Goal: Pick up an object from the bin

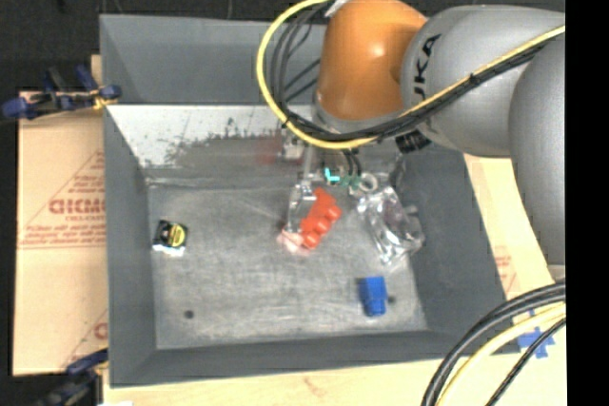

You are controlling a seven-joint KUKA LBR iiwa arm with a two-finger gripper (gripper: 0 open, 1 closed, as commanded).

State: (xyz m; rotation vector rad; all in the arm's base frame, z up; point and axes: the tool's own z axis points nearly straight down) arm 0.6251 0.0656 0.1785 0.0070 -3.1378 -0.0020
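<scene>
My gripper (319, 190) hangs under the arm's wrist, low over the middle of the bin, a little toward the back wall. Directly beneath it and touching its lower end lies a red-orange ribbed plastic block (317, 222) with a pale pink piece at its lower left. A crumpled clear plastic piece (395, 225) lies just to the right of the gripper. Whether the red block is held cannot be made out.
A small blue block (373, 296) lies near the front right of the bin floor. A yellow-and-black tape measure (170, 236) sits at the left side. The arm and its orange cover hang over the bin's back right.
</scene>
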